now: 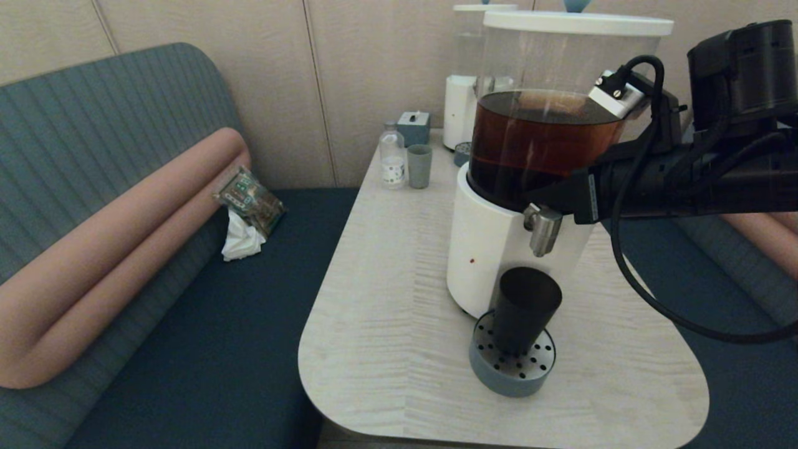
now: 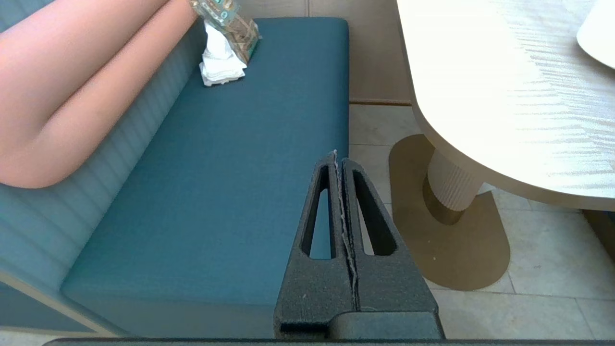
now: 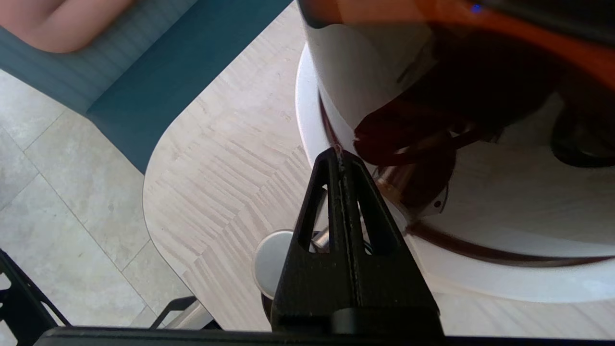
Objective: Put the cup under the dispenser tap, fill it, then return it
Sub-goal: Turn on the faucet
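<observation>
Hiding tap (image 1: 543, 228) top: right tool (image 3: 339, 156).

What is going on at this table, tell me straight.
The robot is drawing a drink. The cup stands upright on the perforated drip tray, under the dispenser tap of the big dispenser that holds brown liquid. The right end effector, fingers shut and holding nothing, is up at the tap, above the cup. No stream shows from the spout. The left end effector is parked off the table over the blue bench, also shut.
</observation>
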Available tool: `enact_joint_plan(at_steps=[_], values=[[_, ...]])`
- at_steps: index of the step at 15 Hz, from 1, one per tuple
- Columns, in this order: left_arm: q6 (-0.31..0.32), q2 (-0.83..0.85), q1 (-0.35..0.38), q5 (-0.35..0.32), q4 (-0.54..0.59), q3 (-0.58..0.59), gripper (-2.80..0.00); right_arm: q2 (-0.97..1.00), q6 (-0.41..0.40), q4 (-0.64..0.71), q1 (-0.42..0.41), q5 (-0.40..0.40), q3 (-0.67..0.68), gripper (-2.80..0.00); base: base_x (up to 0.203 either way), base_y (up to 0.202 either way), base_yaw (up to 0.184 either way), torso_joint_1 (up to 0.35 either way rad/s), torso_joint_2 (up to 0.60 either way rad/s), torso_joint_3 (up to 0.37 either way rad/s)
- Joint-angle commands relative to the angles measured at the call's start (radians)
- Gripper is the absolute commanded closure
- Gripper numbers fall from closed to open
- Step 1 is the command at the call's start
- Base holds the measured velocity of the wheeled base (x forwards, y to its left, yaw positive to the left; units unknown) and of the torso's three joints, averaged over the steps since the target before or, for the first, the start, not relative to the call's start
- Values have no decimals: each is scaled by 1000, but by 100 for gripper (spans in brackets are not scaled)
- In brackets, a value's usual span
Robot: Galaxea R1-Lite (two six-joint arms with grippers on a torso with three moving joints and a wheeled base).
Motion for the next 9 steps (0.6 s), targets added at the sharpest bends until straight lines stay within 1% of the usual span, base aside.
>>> enact_joint_plan(at_steps=[1, 4, 9], values=[[0, 2, 0, 0, 0, 2, 0, 3, 1, 4, 10, 5, -1, 0, 0, 0, 0, 0, 0, 0], [0, 2, 0, 0, 0, 2, 0, -2, -18, 4, 16, 9, 1, 0, 0, 0, 0, 0, 0, 0], [0, 2, 0, 0, 0, 2, 0, -17, -19, 2, 11, 3, 1, 0, 0, 0, 0, 0, 0, 0]])
